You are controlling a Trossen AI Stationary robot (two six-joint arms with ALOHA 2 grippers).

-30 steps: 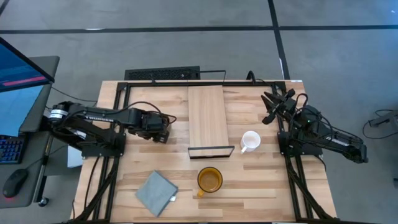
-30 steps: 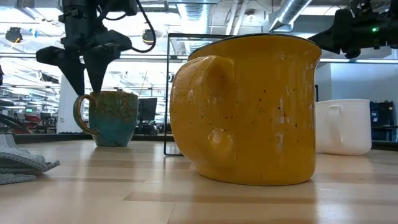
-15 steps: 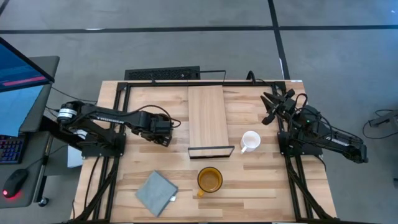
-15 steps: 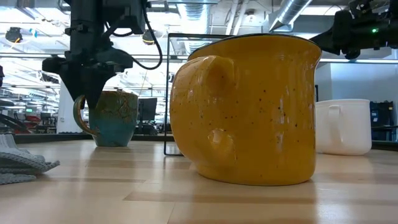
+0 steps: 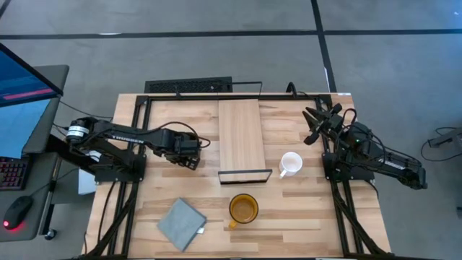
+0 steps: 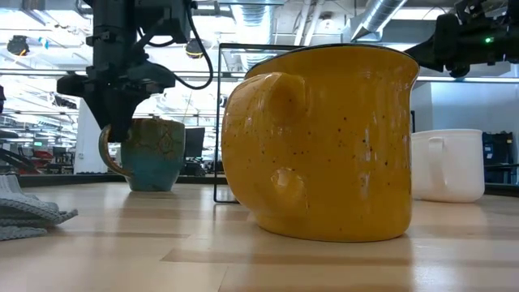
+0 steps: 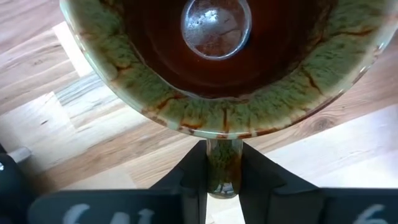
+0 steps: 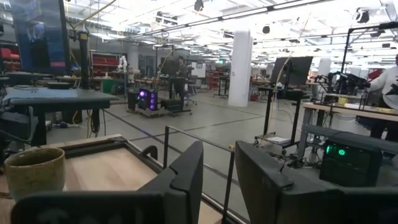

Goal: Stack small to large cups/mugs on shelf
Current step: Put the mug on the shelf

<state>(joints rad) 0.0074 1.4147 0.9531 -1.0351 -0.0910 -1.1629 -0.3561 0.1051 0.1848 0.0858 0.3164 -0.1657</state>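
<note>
A dark brown-green mug [image 6: 158, 154] stands on the table left of the shelf [image 5: 242, 133], a pale plank with a black wire frame [image 5: 245, 175] at its near end. My left gripper [image 5: 190, 159] stands over this mug, shut on its handle, and hides it in the high view. A white mug [image 5: 291, 163] stands right of the shelf. A yellow mug [image 5: 243, 209] stands near the table's front, before the wire frame. My right gripper [image 5: 315, 124] hovers open at the far right, with nothing between its fingers. My left gripper pinches the dark mug's handle [image 7: 222, 163] between its two fingers [image 7: 194, 180], coming from above and pointing down. In the low view the fingers [image 6: 116, 122] close on the handle's upper part at the mug's left side. The mug stands upright with its base on the table.
A grey-blue cloth [image 5: 180, 224] lies at the near left of the table. A black frame rail [image 5: 238, 97] runs along the table's far edge. Left of the table stand a monitor [image 5: 22, 76] and a keyboard.
My left gripper has gone a little straight down over the dark mug. Its fingers, apart a second ago, have shut on the handle. The mug stays on the table.
</note>
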